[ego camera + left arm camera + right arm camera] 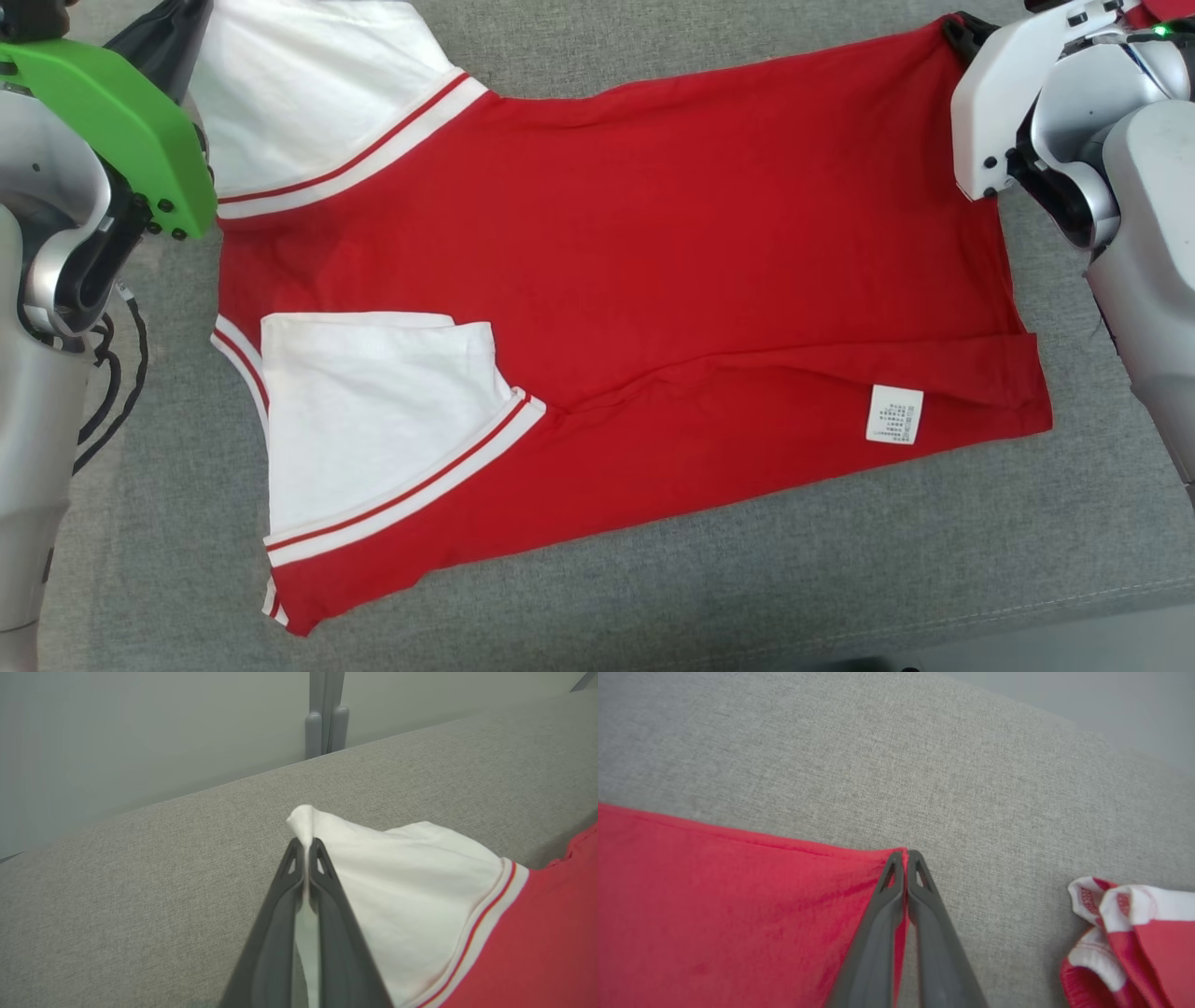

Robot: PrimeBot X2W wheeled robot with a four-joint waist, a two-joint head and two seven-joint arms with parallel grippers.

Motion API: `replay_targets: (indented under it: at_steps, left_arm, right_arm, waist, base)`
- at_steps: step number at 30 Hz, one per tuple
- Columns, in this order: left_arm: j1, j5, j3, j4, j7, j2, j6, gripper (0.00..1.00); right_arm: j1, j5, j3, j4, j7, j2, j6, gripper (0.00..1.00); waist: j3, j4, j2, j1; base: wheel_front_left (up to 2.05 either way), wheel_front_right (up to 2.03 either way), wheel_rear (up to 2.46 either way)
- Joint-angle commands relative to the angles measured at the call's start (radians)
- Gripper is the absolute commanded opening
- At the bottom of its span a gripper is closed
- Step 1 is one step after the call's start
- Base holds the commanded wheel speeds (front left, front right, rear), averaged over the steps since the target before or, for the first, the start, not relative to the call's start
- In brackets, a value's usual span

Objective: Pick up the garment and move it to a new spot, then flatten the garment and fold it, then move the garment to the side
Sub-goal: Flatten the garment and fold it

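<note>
We see the garment [653, 261], a red shirt with white sleeves, lying spread on the grey cloth-covered worktop [653, 597] between the two pairs of jaws. It is mostly flat, with some soft wrinkles.

The left jaws are pressed together on the tip of one white sleeve [420, 877]. In the left wrist view a small peak of white cloth stands out just beyond the tips of the dark fingers [275, 933], and the rest of the sleeve, with its red and white striped band, runs away to the right of them. Beyond these jaws the worktop ends, and there a grey post [327, 714] stands against a pale wall.

The right jaws are also closed, and they pinch a red corner of the garment. In the right wrist view the cloth lies to the left of the fingers [873, 938] and its edge meets them exactly at the tips. To the right of these jaws, well apart, lies a crumpled red and white piece of cloth [1125, 942] (we cannot tell what it is).

The second white sleeve [373, 420] lies folded on the red body, on the side of the left jaws. A white care label [894, 413] shows on the side of the right jaws.
</note>
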Motion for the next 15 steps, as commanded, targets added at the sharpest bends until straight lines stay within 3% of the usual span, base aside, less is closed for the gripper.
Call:
replay_targets:
  at_steps: [1, 9, 15]
  left_arm:
    - [-0.003, -0.006, 0.007, 0.005, -0.013, 0.005, -0.001, 0.0]
    - [0.032, -0.021, 0.011, -0.009, -0.066, 0.011, -0.001, 0.0]
    - [0.164, -0.057, 0.004, -0.127, -0.098, 0.026, 0.001, 0.0]
  right_arm:
    - [-0.015, 0.01, 0.003, 0.007, -0.023, -0.002, -0.002, 0.0]
    - [0.025, 0.022, -0.002, 0.008, -0.172, 0.005, -0.002, 0.0]
    - [0.141, 0.06, -0.001, -0.059, -0.273, -0.023, -0.002, 0.0]
  waist:
    - [-0.006, -0.002, 0.0, 0.0]
    - [-0.066, -0.011, 0.0, 0.0]
    - [-0.133, -0.015, 0.0, 0.0]
  base:
    - [0.0, 0.0, 0.0]
    - [0.0, 0.0, 0.0]
    - [0.0, 0.0, 0.0]
